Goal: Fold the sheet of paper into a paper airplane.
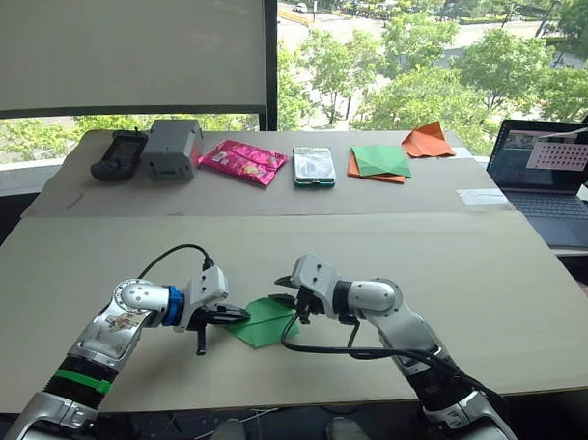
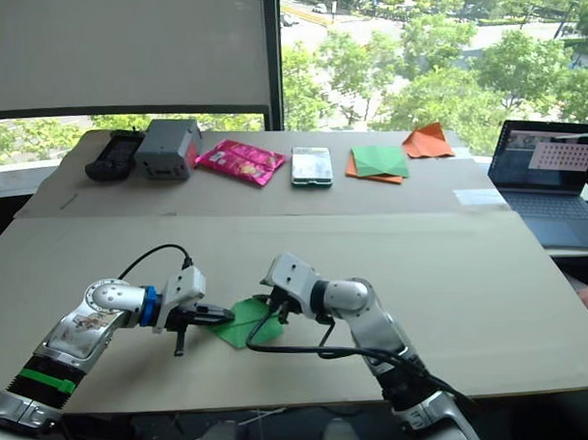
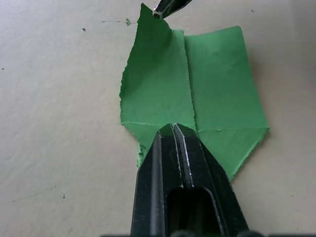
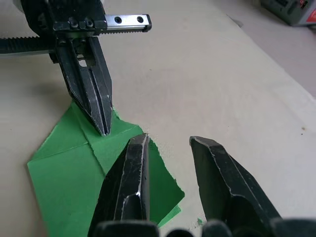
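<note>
Head views: the sheet of paper (image 1: 264,321), bright green and partly folded, lies flat on the near part of the pale cardboard-covered table (image 1: 485,275), between the two grippers. The left gripper (image 1: 235,316) reaches in from the left with its black fingers pressed together, tips resting on the sheet's left edge; whether paper is pinched between them cannot be told. The right gripper (image 1: 293,302) comes from the right and stands over the sheet's far right corner. Along the far edge of the table, well apart from the sheet, lie a black handheld device (image 1: 119,154), a grey box (image 1: 172,148), a pink glossy packet (image 1: 243,161), a phone-like slab (image 1: 314,166), a green sheet stacked on orange paper (image 1: 379,162) and a folded orange paper (image 1: 427,140); an open laptop (image 1: 550,176) sits at the far right. Left wrist view: the closed, tapered fingers meet at the sheet's edge; the paper shows a matte surface, a central crease with one flap folded over, ragged torn-looking margins along one side, and a diagonal fold forming a blunt point near the fingertips. A metallic tip of the other gripper touches the sheet's opposite corner. Right wrist view: the right gripper's two black fingers (image 4: 133,182) are spread with a clear gap, holding nothing, one finger over the sheet's edge; small green crumbs lie on the table beside it.
</note>
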Controlling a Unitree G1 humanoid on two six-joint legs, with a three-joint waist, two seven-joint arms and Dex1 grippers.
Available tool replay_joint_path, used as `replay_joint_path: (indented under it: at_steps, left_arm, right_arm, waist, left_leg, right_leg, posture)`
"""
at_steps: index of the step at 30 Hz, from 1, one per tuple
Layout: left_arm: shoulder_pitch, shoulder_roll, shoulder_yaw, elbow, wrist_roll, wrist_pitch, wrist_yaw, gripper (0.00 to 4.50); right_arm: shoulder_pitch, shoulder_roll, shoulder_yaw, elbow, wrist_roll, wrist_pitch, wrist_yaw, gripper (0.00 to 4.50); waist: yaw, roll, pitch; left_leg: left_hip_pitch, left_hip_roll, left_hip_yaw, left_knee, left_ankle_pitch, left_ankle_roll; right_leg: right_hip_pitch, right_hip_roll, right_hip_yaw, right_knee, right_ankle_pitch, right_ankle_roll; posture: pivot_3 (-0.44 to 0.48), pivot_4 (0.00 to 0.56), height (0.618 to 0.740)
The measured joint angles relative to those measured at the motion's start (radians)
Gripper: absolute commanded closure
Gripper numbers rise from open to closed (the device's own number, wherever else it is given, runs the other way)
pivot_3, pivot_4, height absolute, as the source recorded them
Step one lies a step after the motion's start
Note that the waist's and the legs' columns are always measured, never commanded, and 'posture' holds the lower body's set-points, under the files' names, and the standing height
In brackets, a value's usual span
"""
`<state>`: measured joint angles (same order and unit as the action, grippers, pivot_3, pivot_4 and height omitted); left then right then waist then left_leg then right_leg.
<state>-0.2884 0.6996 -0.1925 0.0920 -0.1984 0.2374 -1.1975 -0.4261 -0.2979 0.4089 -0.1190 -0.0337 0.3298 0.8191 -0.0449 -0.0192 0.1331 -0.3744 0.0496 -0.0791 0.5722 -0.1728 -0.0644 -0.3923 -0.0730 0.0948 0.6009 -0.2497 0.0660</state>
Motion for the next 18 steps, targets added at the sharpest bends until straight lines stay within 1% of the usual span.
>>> replay_joint_path:
  at_steps: [2, 4, 7, 12, 18]
  left_arm:
    - [0.001, 0.000, 0.001, 0.000, 0.000, 0.000, 0.000, 4.50]
    - [0.002, 0.000, 0.001, -0.001, -0.001, 0.001, 0.000, 4.50]
    - [0.004, 0.001, 0.002, -0.004, -0.001, 0.003, 0.000, 4.50]
    - [0.010, 0.002, 0.004, -0.016, -0.001, 0.009, -0.001, 4.50]
    - [0.013, 0.003, 0.004, -0.028, -0.002, 0.025, 0.001, 4.50]
  right_arm:
    - [0.024, -0.003, 0.009, -0.031, 0.001, -0.003, 0.000, 4.47]
    - [0.044, -0.001, 0.025, -0.052, 0.005, -0.003, 0.006, 4.47]
    - [0.046, 0.015, 0.062, -0.026, -0.001, -0.002, 0.004, 4.47]
    - [0.036, 0.090, 0.107, 0.128, -0.024, -0.003, -0.027, 4.47]
    - [0.012, 0.105, 0.113, 0.178, -0.036, -0.034, -0.042, 4.47]
  waist:
    - [0.000, 0.000, 0.000]
    - [0.000, 0.000, 0.000]
    - [-0.001, 0.000, 0.000]
    - [-0.001, 0.000, 0.000]
    - [-0.001, 0.000, 0.000]
  left_leg:
    - [0.000, 0.000, 0.000, 0.000, 0.000, 0.000]
    - [0.000, 0.000, 0.000, 0.000, 0.000, 0.000]
    - [0.000, 0.000, 0.000, -0.001, 0.000, 0.000]
    - [-0.001, 0.000, 0.000, -0.001, 0.000, 0.000]
    - [-0.001, 0.000, 0.000, -0.001, 0.000, 0.000]
  right_leg:
    - [0.000, 0.000, 0.000, 0.000, 0.000, 0.000]
    - [0.000, 0.000, 0.000, -0.001, 0.000, 0.000]
    - [0.000, -0.001, 0.000, -0.003, 0.000, 0.000]
    - [-0.001, -0.001, 0.000, -0.003, 0.000, 0.000]
    - [0.000, 0.000, 0.000, -0.003, 0.000, 0.000]
  posture:
    - [0.000, 0.150, 0.732]
    - [0.000, 0.150, 0.732]
    - [0.000, 0.150, 0.732]
    - [0.000, 0.150, 0.732]
    - [0.000, 0.150, 0.732]
